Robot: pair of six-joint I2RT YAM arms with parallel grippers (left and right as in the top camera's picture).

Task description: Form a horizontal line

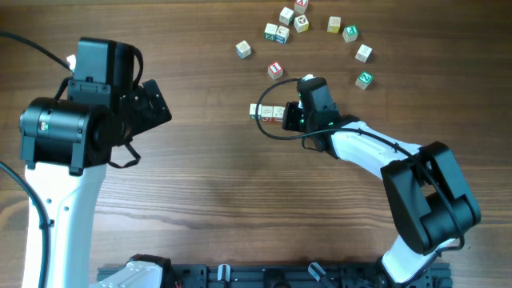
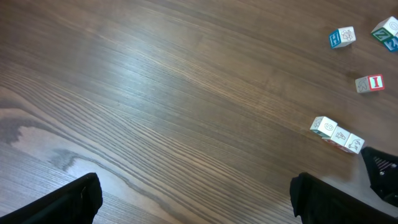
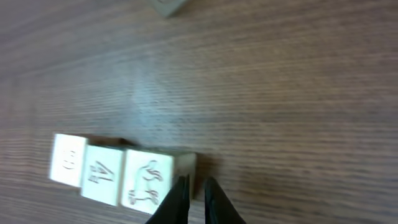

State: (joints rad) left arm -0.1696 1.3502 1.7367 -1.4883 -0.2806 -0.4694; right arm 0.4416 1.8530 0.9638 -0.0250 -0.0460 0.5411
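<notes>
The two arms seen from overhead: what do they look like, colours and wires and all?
Both the left arm and right arm have white links with bulky black rounded joints. Thin black cables loop beside them, and small green lights glow on them. The fingers are slim and black.

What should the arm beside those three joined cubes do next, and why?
Probably ease the right gripper up and away from the horizontal line. Its three cubes already sit side by side in a straight row, and the gripper, nearly closed, holds nothing at the row's end, so a push now might knock it crooked.
</notes>
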